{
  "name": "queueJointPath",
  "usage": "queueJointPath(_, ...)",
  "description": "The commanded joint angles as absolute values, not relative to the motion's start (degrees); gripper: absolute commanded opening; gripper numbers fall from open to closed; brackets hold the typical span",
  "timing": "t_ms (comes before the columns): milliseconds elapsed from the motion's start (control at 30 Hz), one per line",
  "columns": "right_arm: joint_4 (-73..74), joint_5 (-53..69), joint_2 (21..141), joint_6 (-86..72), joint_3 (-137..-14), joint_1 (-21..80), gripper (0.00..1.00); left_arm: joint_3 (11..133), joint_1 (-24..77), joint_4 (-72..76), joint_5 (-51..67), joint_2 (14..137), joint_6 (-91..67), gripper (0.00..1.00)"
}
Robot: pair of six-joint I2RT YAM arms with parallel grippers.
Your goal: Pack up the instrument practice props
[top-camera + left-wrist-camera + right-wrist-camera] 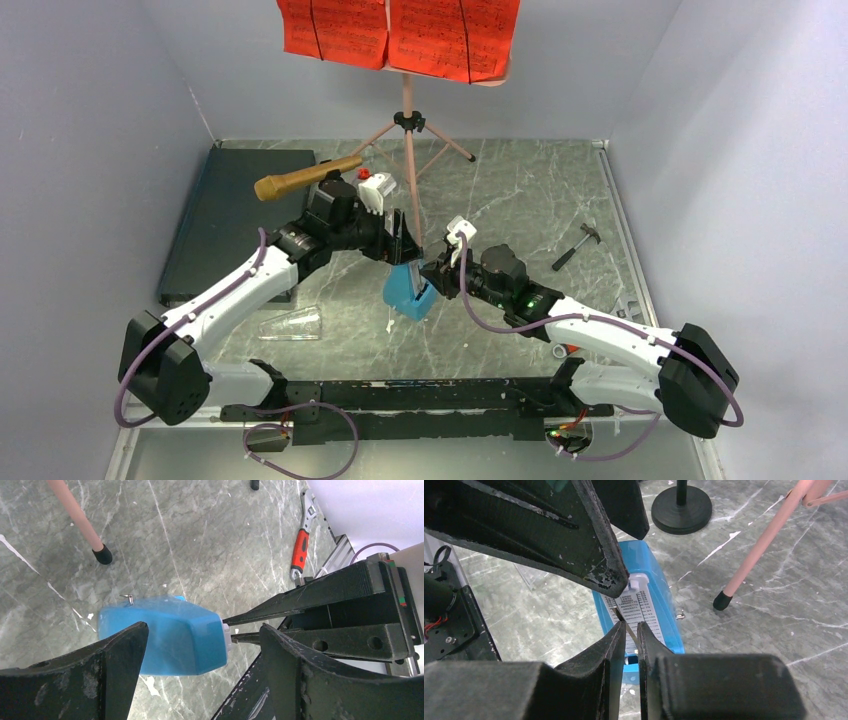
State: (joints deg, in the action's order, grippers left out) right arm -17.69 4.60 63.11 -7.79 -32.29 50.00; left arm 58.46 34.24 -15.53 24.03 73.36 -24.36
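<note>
You've got one blue metronome (408,296). One gold microphone (300,180), one black round-base stand (681,511). One pink music stand (408,110), and you can count three legs on it. For the red sheet-music pages (400,35), count two side by side, each with one black holder line across it. One flat dark case (235,215). Tools: one hammer (575,248), one red-handled wrench (300,547), two total. One clear plastic cone (292,323). Two arms: left arm (230,290), right arm (600,335).
</note>
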Motion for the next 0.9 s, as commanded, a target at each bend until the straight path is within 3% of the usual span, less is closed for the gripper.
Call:
queueJointPath(0,-21.44,6.36,61.80,-8.10,-32.55,50.31,0.18,60.81,34.93,-14.99,23.35,73.65,-25.40,0.87)
queueJointPath(867,-27.09,1.66,65.00,-8.11,-29.82,50.19,0.19,61.33,36.95,-17.74,22.21,73.74,-26.97,0.62)
